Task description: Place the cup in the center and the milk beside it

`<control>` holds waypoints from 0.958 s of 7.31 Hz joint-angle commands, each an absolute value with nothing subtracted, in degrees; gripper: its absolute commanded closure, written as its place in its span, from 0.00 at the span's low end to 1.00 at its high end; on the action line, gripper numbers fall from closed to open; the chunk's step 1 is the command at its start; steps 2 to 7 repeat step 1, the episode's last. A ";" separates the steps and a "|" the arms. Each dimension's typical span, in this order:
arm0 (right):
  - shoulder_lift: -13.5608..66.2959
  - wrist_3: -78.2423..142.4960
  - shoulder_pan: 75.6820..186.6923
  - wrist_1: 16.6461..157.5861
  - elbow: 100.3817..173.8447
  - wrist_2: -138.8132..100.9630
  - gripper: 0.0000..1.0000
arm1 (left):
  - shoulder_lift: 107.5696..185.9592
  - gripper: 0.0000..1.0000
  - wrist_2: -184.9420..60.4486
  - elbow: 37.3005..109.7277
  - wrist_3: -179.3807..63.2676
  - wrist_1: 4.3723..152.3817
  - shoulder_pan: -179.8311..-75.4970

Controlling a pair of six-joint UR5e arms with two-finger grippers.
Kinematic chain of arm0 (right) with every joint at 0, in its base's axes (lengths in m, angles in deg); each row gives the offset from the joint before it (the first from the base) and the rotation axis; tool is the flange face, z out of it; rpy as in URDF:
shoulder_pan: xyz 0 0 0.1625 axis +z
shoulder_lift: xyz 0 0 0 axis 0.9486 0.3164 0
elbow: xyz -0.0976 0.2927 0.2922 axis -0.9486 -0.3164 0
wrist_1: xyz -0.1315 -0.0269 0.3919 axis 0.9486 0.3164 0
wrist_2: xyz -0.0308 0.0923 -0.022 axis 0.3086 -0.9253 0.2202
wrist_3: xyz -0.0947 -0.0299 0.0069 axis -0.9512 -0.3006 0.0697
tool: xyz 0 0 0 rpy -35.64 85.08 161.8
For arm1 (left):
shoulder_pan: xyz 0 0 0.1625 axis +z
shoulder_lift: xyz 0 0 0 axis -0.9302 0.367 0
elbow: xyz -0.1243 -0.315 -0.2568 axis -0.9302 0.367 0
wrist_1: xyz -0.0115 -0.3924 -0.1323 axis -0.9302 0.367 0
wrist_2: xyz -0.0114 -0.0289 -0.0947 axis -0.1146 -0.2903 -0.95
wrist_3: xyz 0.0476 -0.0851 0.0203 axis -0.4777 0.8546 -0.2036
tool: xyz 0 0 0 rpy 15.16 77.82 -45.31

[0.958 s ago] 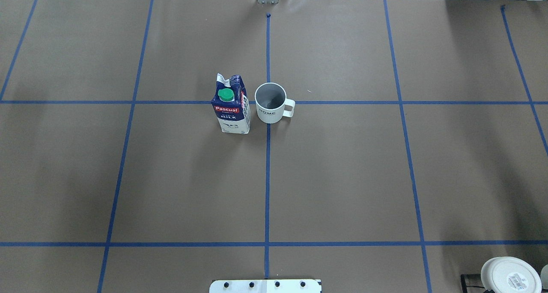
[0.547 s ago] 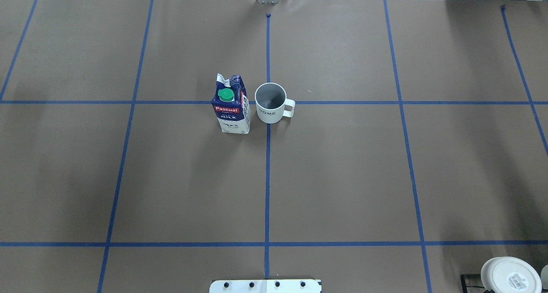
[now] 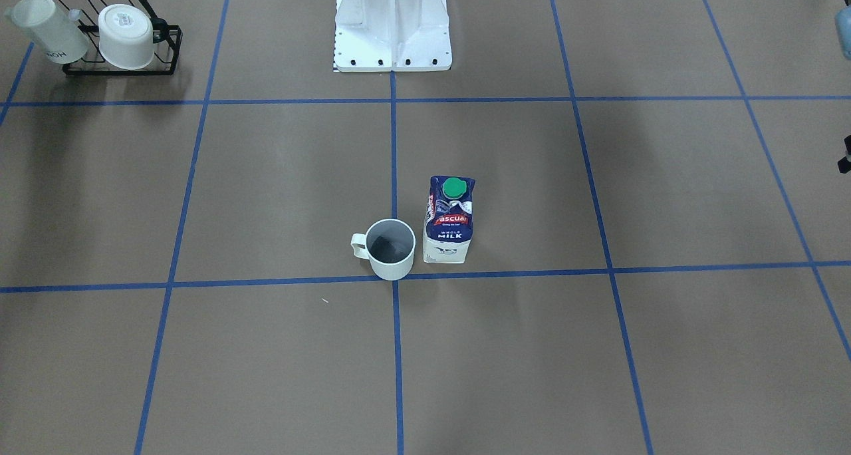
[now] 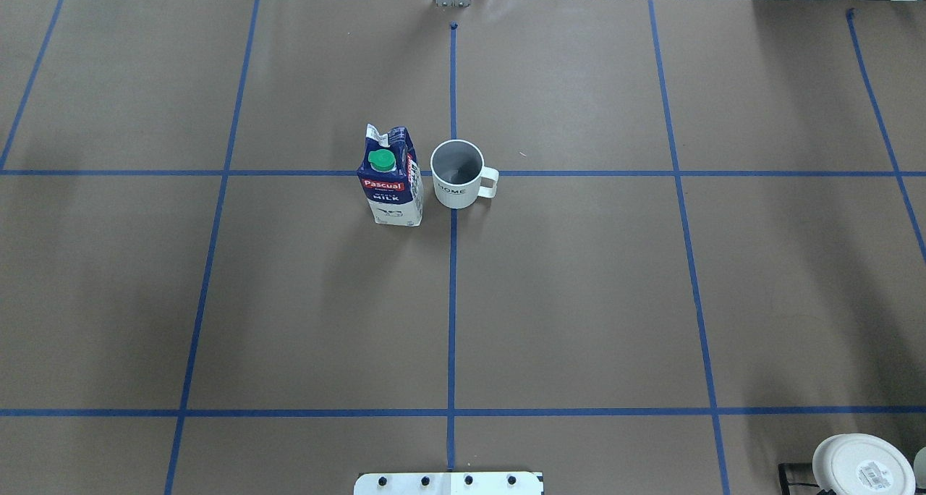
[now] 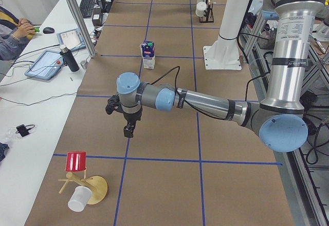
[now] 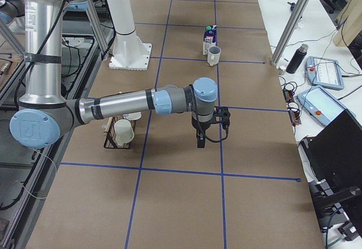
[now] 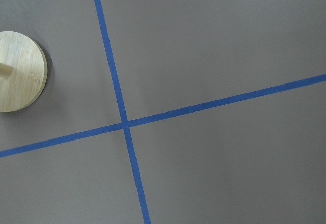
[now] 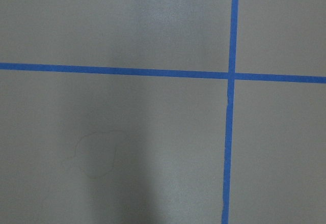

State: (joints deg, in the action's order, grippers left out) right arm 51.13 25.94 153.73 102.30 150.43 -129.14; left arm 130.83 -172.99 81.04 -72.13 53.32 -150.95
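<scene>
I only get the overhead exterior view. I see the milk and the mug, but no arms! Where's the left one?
Observer: The left tool hangs above the table, beside a wooden stand with a red cup.
Operator: And the right one?
Observer: The right tool hangs near a black rack of white mugs.
Operator: Is it close to the milk?
Observer: No, the milk and cup stand far along the table from it.
</scene>
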 commanded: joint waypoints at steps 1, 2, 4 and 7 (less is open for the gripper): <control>50.87 26.17 153.73 102.30 150.12 -129.15 0.00 | 131.13 0.02 -172.90 80.98 -72.17 53.33 -150.91; 50.87 26.17 153.73 102.30 150.12 -129.15 0.00 | 131.13 0.02 -172.90 80.98 -72.17 53.33 -150.91; 50.87 26.17 153.73 102.30 150.12 -129.15 0.00 | 131.13 0.02 -172.90 80.98 -72.17 53.33 -150.91; 50.87 26.17 153.73 102.30 150.12 -129.15 0.00 | 131.13 0.02 -172.90 80.98 -72.17 53.33 -150.91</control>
